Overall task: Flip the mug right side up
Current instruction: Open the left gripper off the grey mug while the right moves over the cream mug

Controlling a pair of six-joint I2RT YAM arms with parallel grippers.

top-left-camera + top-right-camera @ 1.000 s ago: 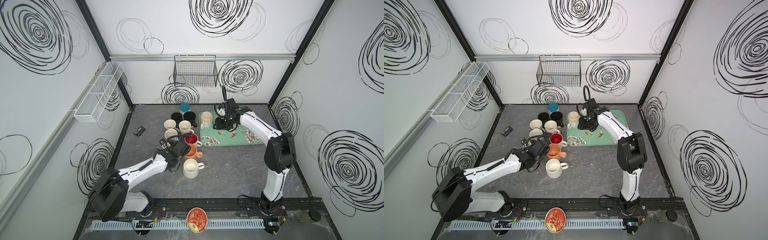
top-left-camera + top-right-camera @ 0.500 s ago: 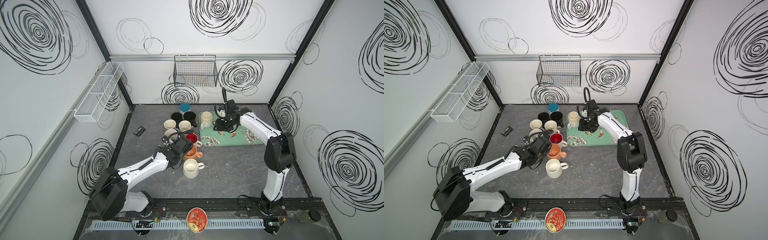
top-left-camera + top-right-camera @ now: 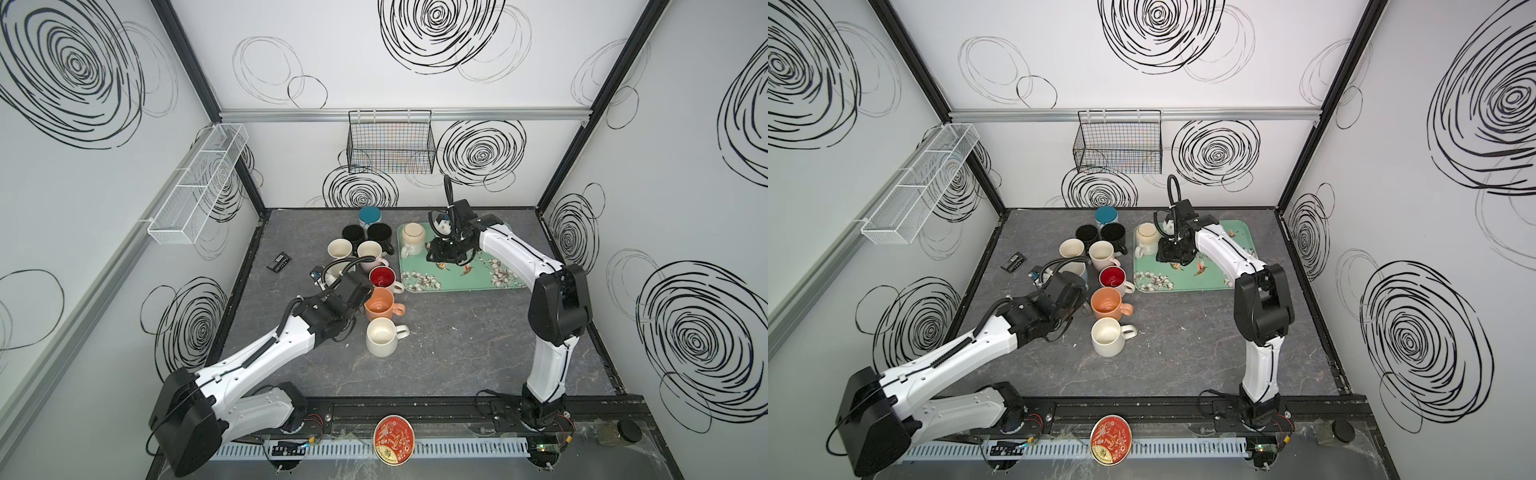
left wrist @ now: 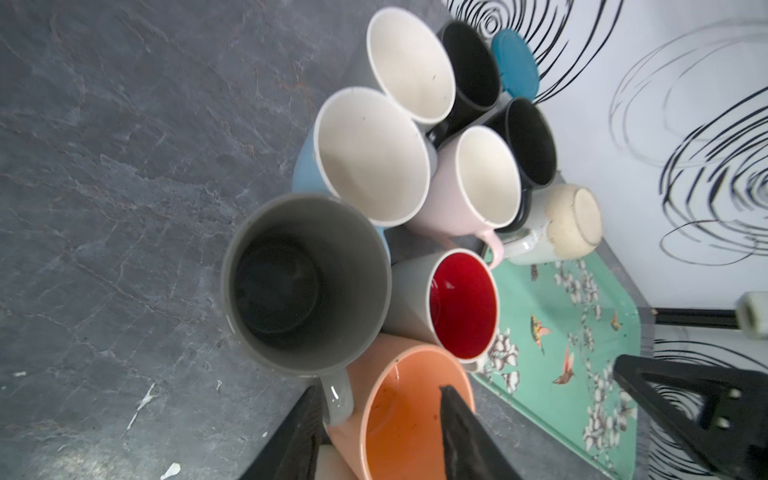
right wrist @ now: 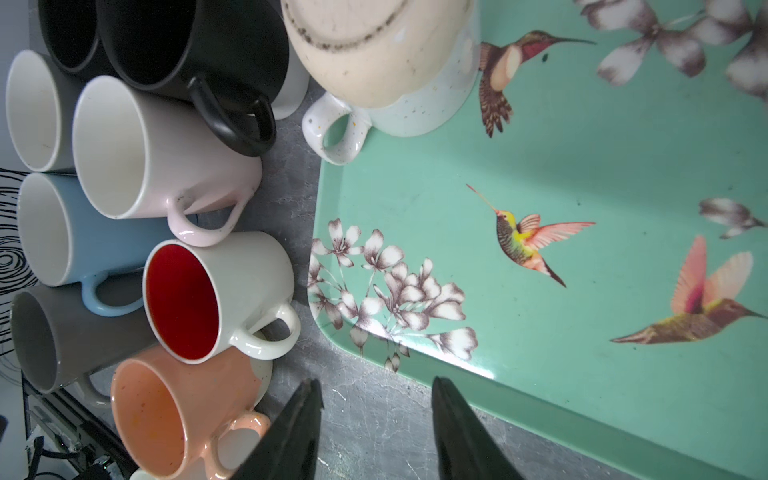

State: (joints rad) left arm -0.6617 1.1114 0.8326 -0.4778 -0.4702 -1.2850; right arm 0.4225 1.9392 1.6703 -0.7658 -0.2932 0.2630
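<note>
Left gripper [image 4: 376, 399] fingers spread, empty, beside the upright grey mug [image 4: 307, 282]; suggest parking it. Right gripper [image 5: 376, 382] also spread, empty, above the tray [image 3: 478, 278]. The cream mug [image 3: 412, 235] sits base-up in the tray's far corner, near the black mug [image 3: 379, 233]. Pinch its wall clear of the handle and lift before rotating.

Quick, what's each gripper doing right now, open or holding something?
Left gripper: open, holding nothing.
Right gripper: open, holding nothing.
</note>
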